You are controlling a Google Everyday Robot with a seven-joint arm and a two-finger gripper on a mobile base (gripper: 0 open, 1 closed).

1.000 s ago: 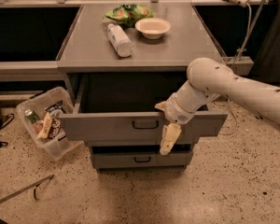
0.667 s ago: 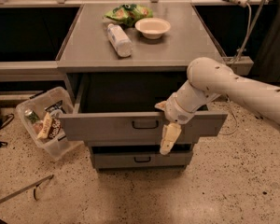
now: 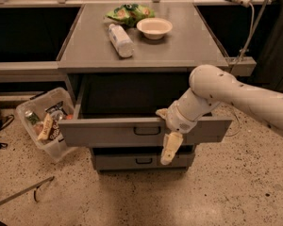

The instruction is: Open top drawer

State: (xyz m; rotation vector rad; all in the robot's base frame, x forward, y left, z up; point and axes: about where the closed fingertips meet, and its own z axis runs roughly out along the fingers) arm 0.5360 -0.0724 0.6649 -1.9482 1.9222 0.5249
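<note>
Jaws spread, gripping nothing, hanging against the front of the top drawer, just at 3 o'clock of its black handle. One finger points down toward 6, over the lower drawer. Top drawer stands well out from the cabinet, but is still being pulled further open.

Risks: w/ the low finger across the drawer front, any swing toward 9 could snag the handle or knock the drawer back in. A drop toward 6 could catch the lower drawer's face. Arm leans over the drawer's 3 o'clock corner & may bump it on retreat.

Room: open floor at 6; bin crowds 9. Bottle & bowl sit on tabletop at 12, well clear.
</note>
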